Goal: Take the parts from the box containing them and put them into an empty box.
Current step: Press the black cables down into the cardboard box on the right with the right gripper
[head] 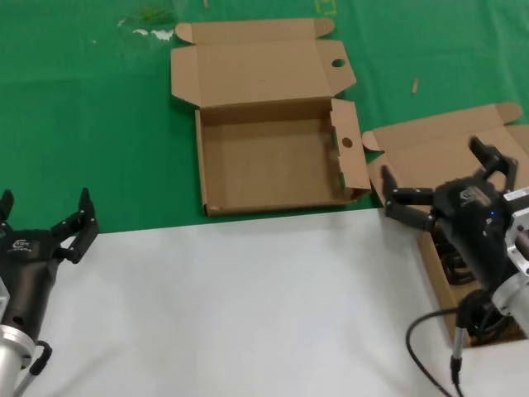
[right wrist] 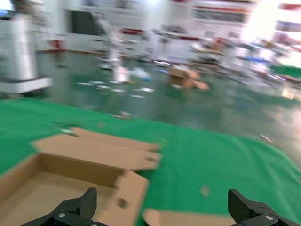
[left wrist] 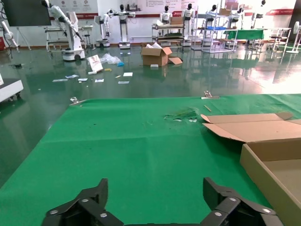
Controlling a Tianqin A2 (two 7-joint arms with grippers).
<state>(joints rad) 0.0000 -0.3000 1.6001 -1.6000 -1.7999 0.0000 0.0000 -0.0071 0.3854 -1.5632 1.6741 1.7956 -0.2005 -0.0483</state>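
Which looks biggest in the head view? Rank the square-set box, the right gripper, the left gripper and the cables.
1. Square-set box, clearly largest.
2. Right gripper, though it sits nearer the camera.
3. Left gripper.
Cables: mostly hidden behind the right arm, so unranked.

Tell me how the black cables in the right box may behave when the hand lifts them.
The cables look like loose coils, so probably floppy: a loop may sag or uncoil. A strand could drag or snag.
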